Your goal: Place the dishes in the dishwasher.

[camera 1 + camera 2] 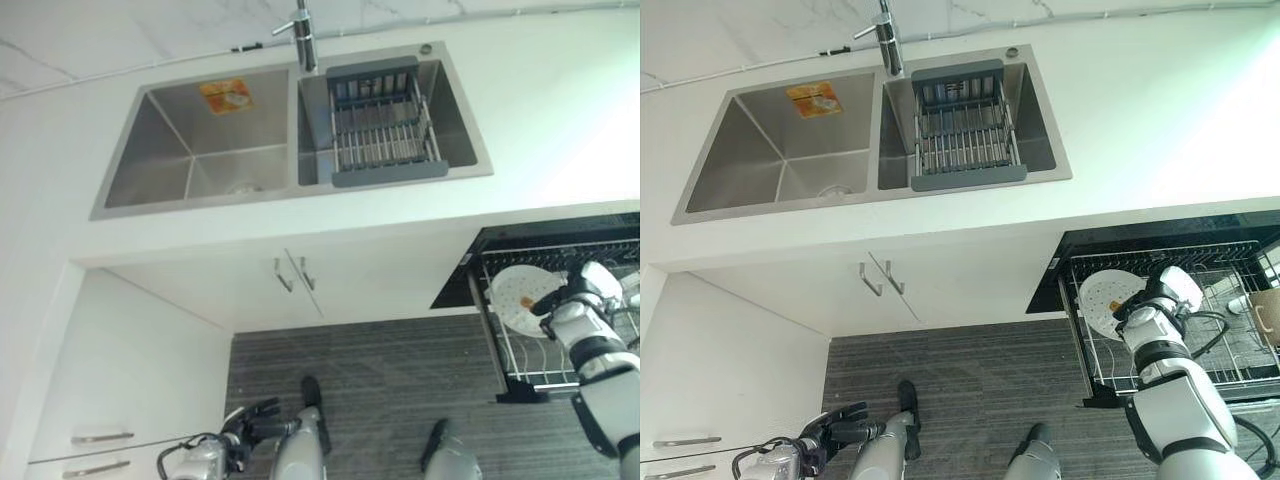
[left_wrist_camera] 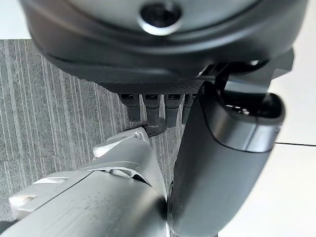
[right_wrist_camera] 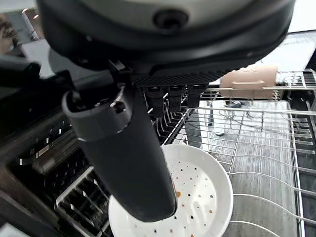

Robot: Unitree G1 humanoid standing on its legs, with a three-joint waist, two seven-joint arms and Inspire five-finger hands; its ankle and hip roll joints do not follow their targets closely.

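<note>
white table (image 1: 560,110) with double sink (image 1: 200,150) | dishwasher rack (image 1: 1240,350) pulled out low right | right hand (image 1: 1155,300) fingers reach for white perforated plate (image 3: 207,197) standing in rack | left hand (image 1: 835,428) low over floor, fingers relaxed, holding nothing

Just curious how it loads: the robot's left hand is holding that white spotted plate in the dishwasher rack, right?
Not the left. The right hand is only reaching for the white spotted plate in the dishwasher rack, as the right eye view shows. The left hand hangs low over the floor.
</note>
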